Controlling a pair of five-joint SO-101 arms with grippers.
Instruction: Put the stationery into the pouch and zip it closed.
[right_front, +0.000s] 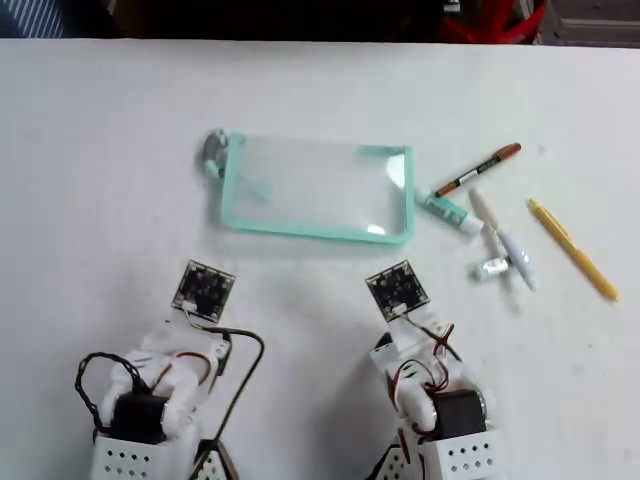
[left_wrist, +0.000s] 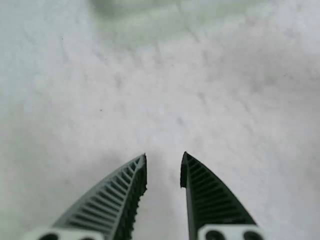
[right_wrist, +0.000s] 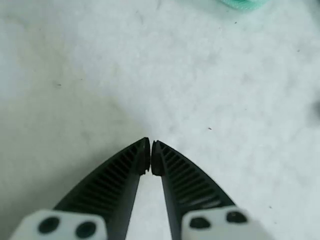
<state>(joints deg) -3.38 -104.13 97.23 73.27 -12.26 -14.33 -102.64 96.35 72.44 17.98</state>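
Note:
A clear pouch with a teal edge (right_front: 315, 190) lies flat mid-table, its zip pull (right_front: 213, 150) at the far left corner. To its right lie the loose stationery: a brown marker (right_front: 478, 170), a teal-and-white stick (right_front: 450, 212), a white pen (right_front: 505, 245) and a yellow pen (right_front: 572, 248). Both arms rest near the front edge, short of the pouch. My left gripper (left_wrist: 164, 157) is slightly open over bare table. My right gripper (right_wrist: 150, 150) is shut on nothing, with the pouch's teal corner (right_wrist: 240, 4) ahead of it.
The white table (right_front: 100, 130) stretches wide around the pouch. A small clear piece (right_front: 492, 268) lies beside the white pen. Dark and red objects stand beyond the table's far edge (right_front: 490, 20).

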